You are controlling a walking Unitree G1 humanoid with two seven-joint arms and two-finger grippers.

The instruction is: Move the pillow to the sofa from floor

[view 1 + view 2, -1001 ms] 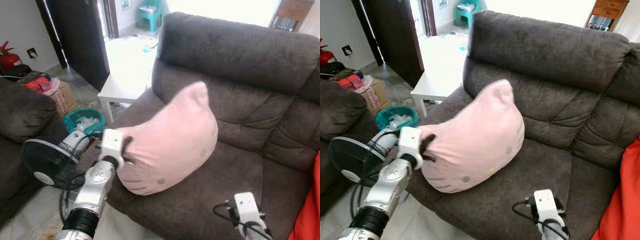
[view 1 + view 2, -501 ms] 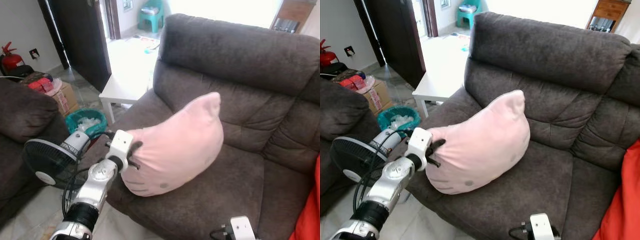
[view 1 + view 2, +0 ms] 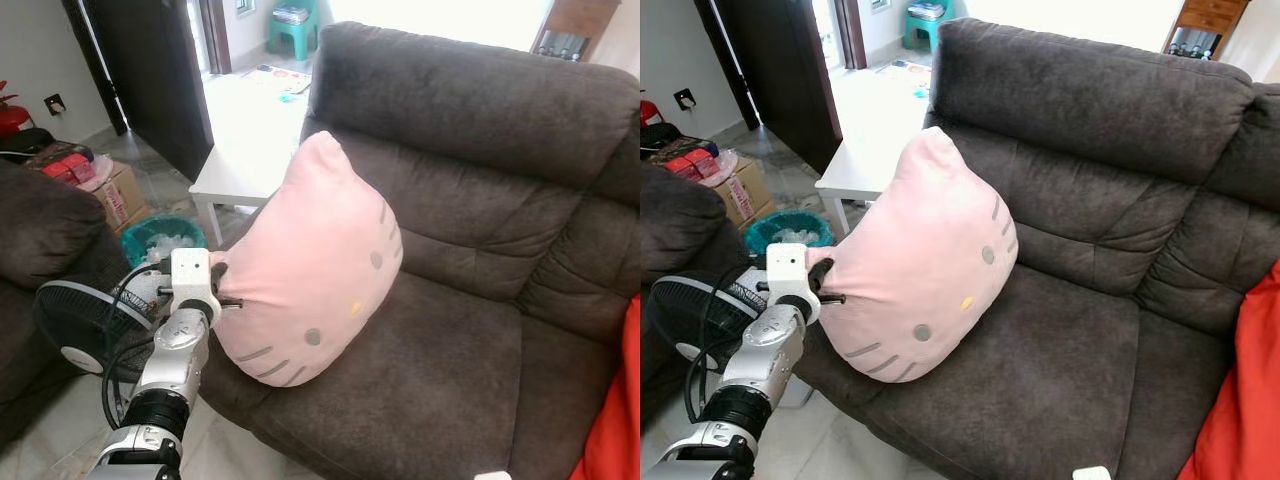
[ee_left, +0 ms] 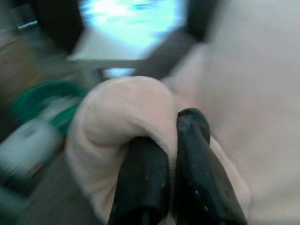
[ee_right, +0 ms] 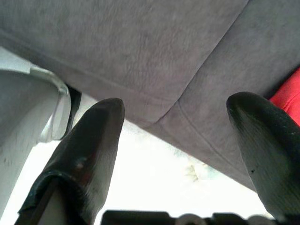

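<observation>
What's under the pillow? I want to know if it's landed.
The pillow stands on the sofa seat edge, its corner pinched in the left hand. The contact underneath is hidden.

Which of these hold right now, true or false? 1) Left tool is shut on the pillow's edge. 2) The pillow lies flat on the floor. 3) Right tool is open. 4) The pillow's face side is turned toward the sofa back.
1) True: the left tool pinches a fold of the pink pillow.
2) False: it stands upright on the sofa seat edge.
3) True: the right tool has its fingers spread, above the sofa front.
4) False: the face points outward, toward the camera.
</observation>
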